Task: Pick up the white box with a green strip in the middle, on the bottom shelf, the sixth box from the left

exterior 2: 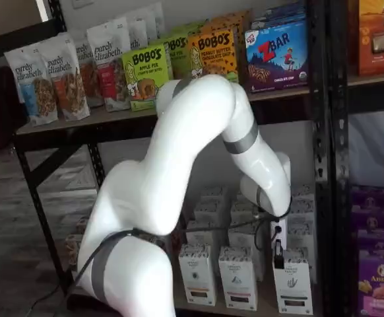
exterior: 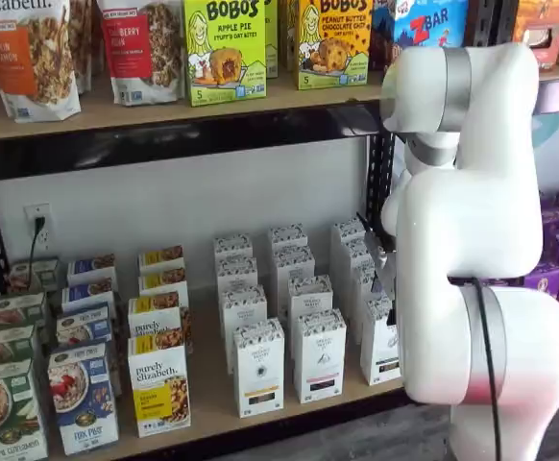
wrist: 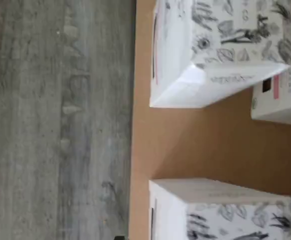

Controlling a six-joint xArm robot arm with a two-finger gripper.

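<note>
Down on the bottom shelf (exterior: pixel 212 408), I see three front cartons in a row: one with an orange-brown strip (exterior: pixel 258 367), one with a pink strip (exterior: pixel 319 354), and the white box (exterior: pixel 380 343) with a greenish strip, rightmost and partly hidden by the arm (exterior: pixel 472 240) in that shelf view. My other shelf view shows the white box (exterior 2: pixel 293 282) upright at the shelf's front edge, just right of the pink-strip carton (exterior 2: pixel 239 279). I find the gripper (exterior 2: pixel 278 254) down at its upper part, one black finger reaching below the upper edge; it is side-on, so I cannot tell how far the jaws are open or whether they grip anything. My wrist view is turned sideways: bare board (wrist: pixel 205 145) between two speckled white cartons, grey floor (wrist: pixel 55 120) beyond the edge.
</note>
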